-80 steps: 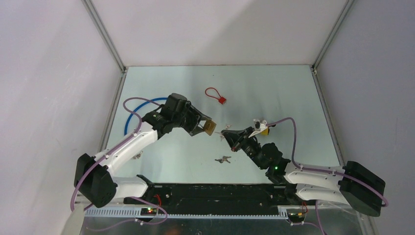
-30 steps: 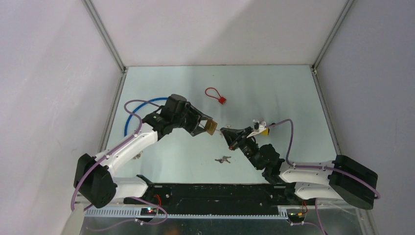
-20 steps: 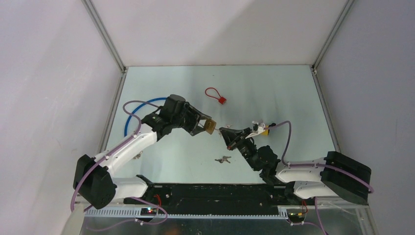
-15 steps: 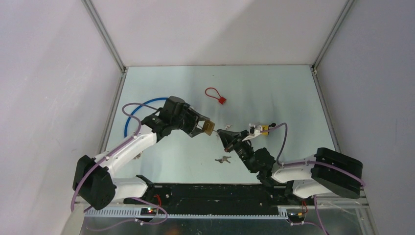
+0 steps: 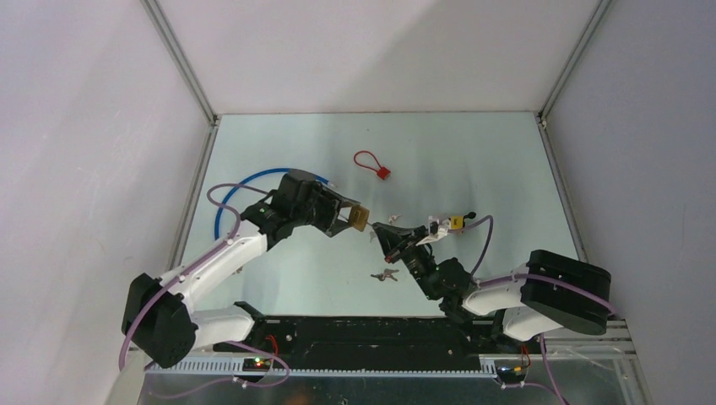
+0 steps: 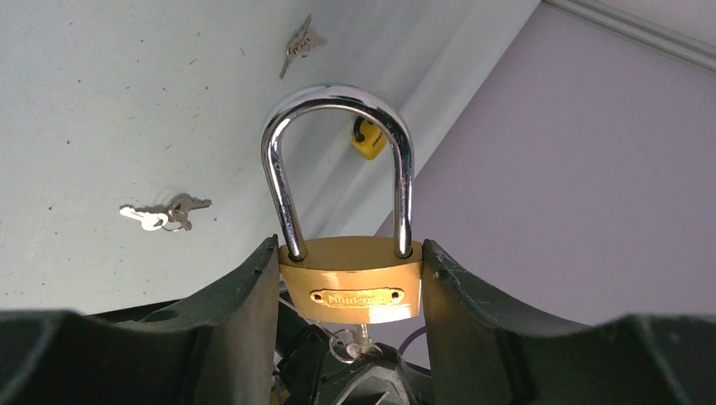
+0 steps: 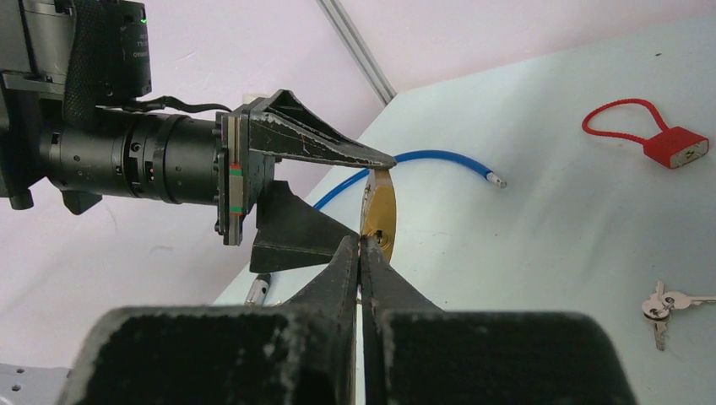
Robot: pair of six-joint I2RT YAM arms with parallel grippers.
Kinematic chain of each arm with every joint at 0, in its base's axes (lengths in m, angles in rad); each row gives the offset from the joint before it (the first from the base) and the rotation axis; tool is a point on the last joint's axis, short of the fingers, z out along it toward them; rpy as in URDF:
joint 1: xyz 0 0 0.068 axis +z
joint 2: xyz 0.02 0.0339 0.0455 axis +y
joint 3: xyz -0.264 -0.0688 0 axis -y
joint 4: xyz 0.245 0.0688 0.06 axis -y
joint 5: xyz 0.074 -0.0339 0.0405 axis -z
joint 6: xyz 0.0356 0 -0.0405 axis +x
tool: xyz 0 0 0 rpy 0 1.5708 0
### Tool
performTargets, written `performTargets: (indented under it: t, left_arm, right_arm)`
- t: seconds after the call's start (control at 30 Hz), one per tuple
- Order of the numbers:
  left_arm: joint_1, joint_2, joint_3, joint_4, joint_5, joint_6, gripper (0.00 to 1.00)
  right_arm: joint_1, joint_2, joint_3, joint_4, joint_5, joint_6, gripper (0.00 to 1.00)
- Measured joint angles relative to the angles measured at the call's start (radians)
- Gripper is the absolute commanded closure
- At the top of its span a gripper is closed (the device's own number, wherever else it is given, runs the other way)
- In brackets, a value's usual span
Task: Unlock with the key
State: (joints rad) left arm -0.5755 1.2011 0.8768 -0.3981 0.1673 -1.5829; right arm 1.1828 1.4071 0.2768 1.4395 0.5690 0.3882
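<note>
My left gripper is shut on a brass padlock and holds it above the table; its steel shackle sits closed in the body. The padlock also shows in the top view and edge-on in the right wrist view. My right gripper is shut on a small silver key, whose blade is just short of the keyhole at the padlock's bottom. In the top view the right gripper meets the padlock from the right. The key is mostly hidden between the right jaws.
A spare bunch of keys lies on the table below the grippers, also visible in the right wrist view. A red cable lock lies farther back. A blue cable curves at the left. A small yellow padlock lies to the right.
The right arm has swung leftward and its gripper has closed in on the padlock's bottom. The left gripper with the padlock stayed nearly in place.
</note>
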Motion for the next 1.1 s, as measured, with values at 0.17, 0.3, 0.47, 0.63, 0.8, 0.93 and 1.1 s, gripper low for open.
performTargets:
  t: [0.17, 0.3, 0.47, 0.63, 0.8, 0.93, 1.1]
  left_arm:
    - [0.002, -0.013, -0.014, 0.021, -0.008, -0.014, 1.0]
    - [0.005, -0.02, -0.015, 0.038, -0.009, -0.016, 1.0]
    - [0.009, -0.031, -0.035, 0.074, -0.01, -0.023, 1.0]
    - [0.009, -0.031, -0.043, 0.082, -0.002, -0.022, 1.0]
    - [0.009, -0.031, -0.043, 0.082, -0.002, -0.014, 1.0]
    - [0.009, -0.032, -0.047, 0.082, -0.003, -0.015, 1.0]
    - [0.009, -0.033, -0.051, 0.085, -0.008, -0.017, 1.0]
  right_arm:
    - [-0.001, 0.027, 0.0, 0.034, -0.002, 0.008, 1.0]
    - [-0.031, 0.027, -0.001, 0.047, -0.031, 0.04, 1.0]
    - [-0.089, 0.027, -0.004, 0.055, -0.097, 0.073, 1.0]
    - [-0.147, 0.019, -0.015, 0.053, -0.186, 0.108, 1.0]
    - [-0.174, 0.019, -0.015, 0.053, -0.249, 0.133, 1.0]
    - [-0.177, 0.019, -0.014, 0.053, -0.264, 0.138, 1.0]
    - [-0.133, 0.039, -0.008, 0.07, -0.227, 0.127, 1.0]
